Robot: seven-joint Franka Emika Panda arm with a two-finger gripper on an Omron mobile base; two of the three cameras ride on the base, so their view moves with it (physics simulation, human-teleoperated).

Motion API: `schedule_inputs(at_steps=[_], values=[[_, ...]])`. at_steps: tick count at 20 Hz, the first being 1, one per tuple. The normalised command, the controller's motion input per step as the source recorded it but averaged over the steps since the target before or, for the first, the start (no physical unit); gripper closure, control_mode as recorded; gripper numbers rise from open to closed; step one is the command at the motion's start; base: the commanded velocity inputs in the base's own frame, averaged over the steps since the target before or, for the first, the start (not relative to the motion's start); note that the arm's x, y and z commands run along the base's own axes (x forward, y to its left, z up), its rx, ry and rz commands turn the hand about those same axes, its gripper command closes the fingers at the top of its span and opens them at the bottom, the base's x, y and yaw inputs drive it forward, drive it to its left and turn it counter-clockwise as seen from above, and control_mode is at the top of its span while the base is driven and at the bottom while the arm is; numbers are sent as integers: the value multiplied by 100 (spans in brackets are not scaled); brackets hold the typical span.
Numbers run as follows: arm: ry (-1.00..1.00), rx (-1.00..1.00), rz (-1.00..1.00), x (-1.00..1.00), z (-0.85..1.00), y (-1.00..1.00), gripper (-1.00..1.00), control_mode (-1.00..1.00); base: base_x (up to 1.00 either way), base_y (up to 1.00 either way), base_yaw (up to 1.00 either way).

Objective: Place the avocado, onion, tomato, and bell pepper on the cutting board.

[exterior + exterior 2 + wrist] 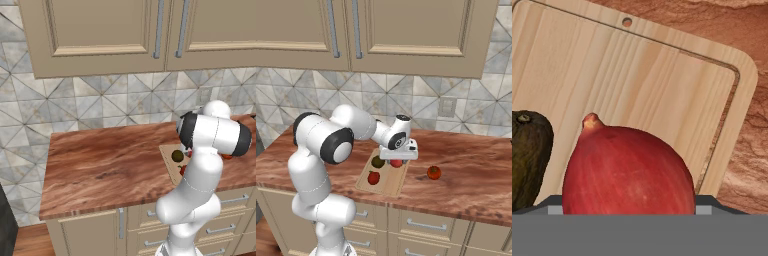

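Note:
The pale cutting board point(387, 187) point(662, 70) lies on the wood counter in front of the arm. On it sit the dark olive avocado point(377, 161) point(529, 155) point(177, 156) and a red vegetable point(373, 177) point(182, 171), tomato or bell pepper, I cannot tell which. My gripper point(397, 160) point(629, 206) hangs over the board's right half, its fingers pressed against both sides of the red onion point(629, 170) point(396, 163), low at the board. Another round red vegetable point(433, 173) point(227, 156) rests on the counter right of the board.
The reddish-brown counter point(100, 165) stretches far to the left of the board, with its front edge above the drawers. A tiled wall and beige upper cabinets point(406, 30) stand behind. A wall outlet point(446, 107) sits at the back right.

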Motion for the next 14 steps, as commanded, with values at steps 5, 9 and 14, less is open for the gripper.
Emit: schedule_inputs(at_steps=[5, 9, 14], values=[[0, 0, 4, 0, -22, 0, -100, -100, 0, 0, 0], [0, 1, 4, 0, -1, 0, -100, -100, 0, 0, 0], [0, 0, 6, 0, 0, 0, -100, -100, 0, 0, 0]])
